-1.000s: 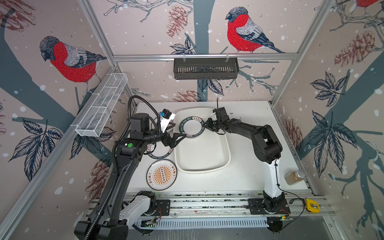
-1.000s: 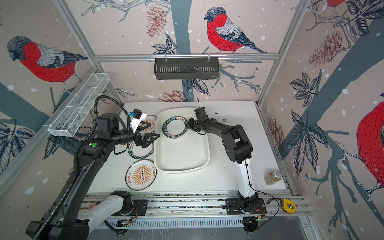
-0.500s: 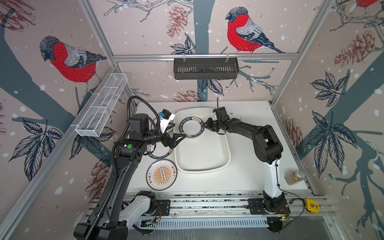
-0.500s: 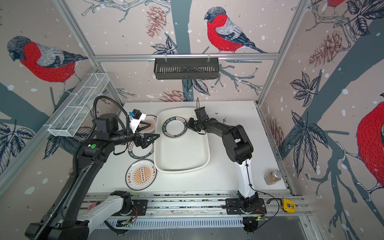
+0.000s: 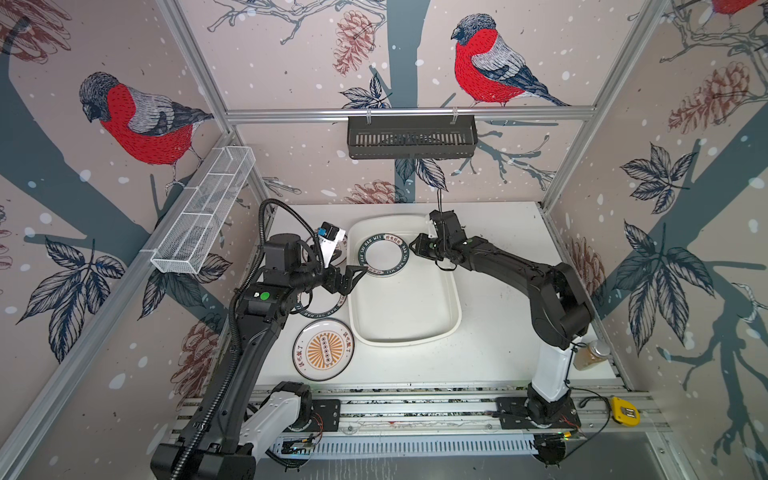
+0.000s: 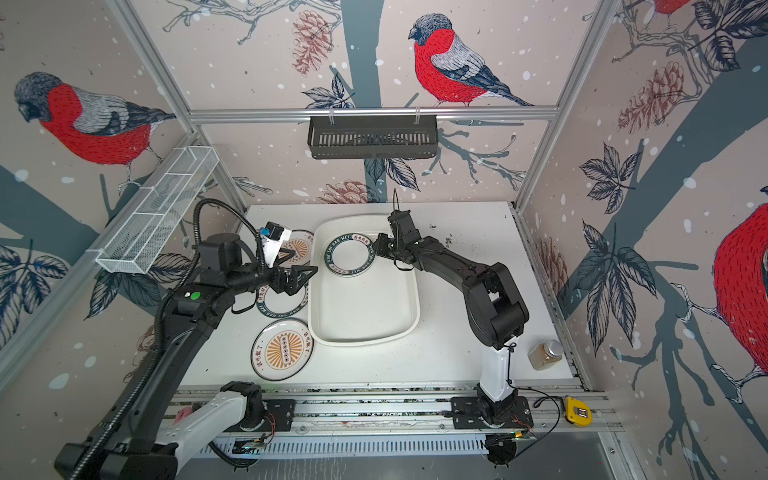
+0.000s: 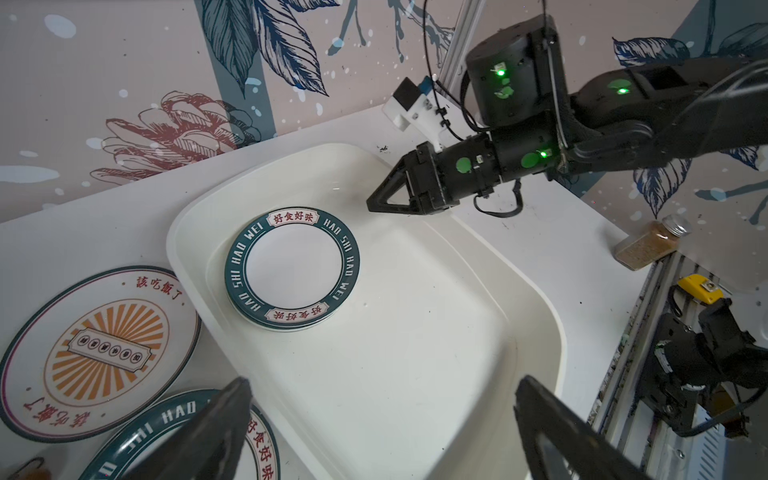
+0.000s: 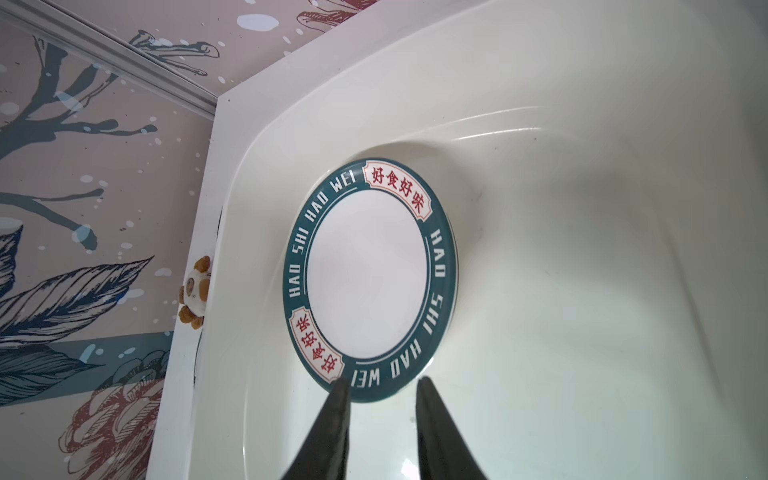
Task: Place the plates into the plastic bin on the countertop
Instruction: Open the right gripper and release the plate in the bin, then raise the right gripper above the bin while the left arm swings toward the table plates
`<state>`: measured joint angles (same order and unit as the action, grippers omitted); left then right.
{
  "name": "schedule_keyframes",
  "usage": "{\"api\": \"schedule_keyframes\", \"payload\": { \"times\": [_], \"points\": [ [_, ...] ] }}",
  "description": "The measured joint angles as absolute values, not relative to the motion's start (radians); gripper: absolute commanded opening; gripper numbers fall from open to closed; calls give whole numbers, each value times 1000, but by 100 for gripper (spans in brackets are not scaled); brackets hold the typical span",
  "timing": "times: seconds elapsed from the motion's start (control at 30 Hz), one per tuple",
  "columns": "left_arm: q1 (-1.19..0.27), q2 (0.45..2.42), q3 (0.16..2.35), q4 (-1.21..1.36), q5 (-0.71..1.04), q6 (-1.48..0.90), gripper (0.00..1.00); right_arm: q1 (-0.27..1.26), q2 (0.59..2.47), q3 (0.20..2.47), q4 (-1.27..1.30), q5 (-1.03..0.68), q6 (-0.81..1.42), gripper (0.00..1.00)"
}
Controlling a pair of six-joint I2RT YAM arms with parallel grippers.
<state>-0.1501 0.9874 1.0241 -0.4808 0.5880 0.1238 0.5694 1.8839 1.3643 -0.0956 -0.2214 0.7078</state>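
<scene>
A green-lettered plate (image 5: 384,254) (image 8: 370,282) lies in the back left corner of the plastic bin (image 5: 409,343), on top of another one. My right gripper (image 5: 413,247) (image 8: 382,384) hovers at that plate's rim, jaws a little apart with nothing between them. My left gripper (image 5: 355,280) (image 7: 384,379) stands wide open and empty over the bin's left rim. On the countertop (image 5: 498,332) left of the bin lie an orange sunburst plate (image 5: 324,350), a green-rimmed plate (image 5: 320,309) partly under the left arm, and another sunburst plate (image 6: 297,249) further back.
A spice jar (image 5: 590,355) stands at the right front corner and a yellow tape measure (image 5: 622,411) lies on the front rail. A black rack (image 5: 411,137) hangs on the back wall, a wire basket (image 5: 203,216) on the left wall. A small plush toy (image 8: 193,291) sits beside the bin.
My left gripper has edged a little to the left. The right gripper has risen, and the plates have stayed where they were.
</scene>
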Motion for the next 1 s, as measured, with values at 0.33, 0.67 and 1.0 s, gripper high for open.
{"api": "schedule_keyframes", "payload": {
  "times": [0.33,0.67,1.0],
  "points": [
    [-138,1005,944,-410,451,26,98,626,1823,1262,-108,-184,679,29],
    [-102,1006,941,-379,447,-11,98,707,1986,1448,-273,-88,574,25],
    [-94,1009,936,-370,454,-22,98,738,2075,1486,-311,-79,561,25]
  ]
}}
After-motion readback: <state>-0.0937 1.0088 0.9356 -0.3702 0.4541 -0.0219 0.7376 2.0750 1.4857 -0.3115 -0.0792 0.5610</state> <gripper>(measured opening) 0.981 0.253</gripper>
